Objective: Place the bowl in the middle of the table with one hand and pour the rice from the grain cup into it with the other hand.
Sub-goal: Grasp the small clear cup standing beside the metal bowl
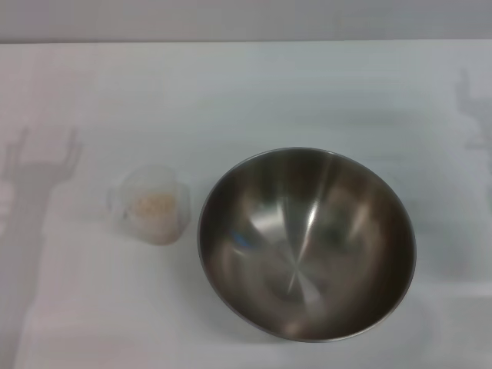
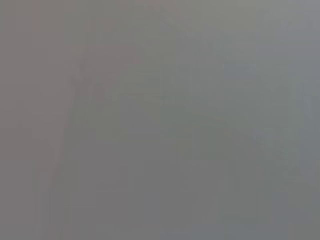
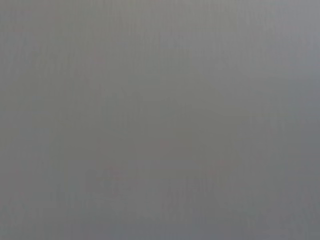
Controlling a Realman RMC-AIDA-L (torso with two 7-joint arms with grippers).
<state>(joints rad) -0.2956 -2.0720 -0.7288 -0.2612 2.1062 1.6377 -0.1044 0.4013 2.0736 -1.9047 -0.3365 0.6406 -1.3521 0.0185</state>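
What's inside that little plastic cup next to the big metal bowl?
The cup holds a pale heap of rice, seen from above through its open top. How deep the rice goes cannot be judged. The bowl beside it holds nothing.

Little besides the work lies before me. A plain grey band point(image 1: 246, 19) runs across the far side of my head view. On my left falls a tall forked shadow point(image 1: 34, 192), dim and soft-edged; far off on my right is a fainter shadow point(image 1: 473, 115). Both wrist views give me only flat grey.
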